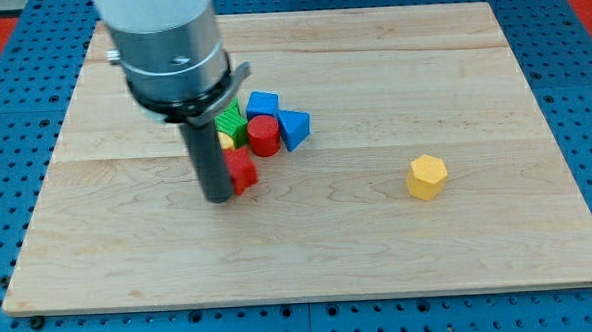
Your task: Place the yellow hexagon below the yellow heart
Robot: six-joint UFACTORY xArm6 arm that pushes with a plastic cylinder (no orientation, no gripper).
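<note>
The yellow hexagon [427, 176] sits alone, well right of the tool [218, 198], a jawless rod touching the red block [242, 172].

Grey metal cylinder, straight dark rod [216, 159].

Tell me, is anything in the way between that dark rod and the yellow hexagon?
Only the red block, right beside my tip on the view's right. Beyond it, bare board to the yellow hexagon.
</note>
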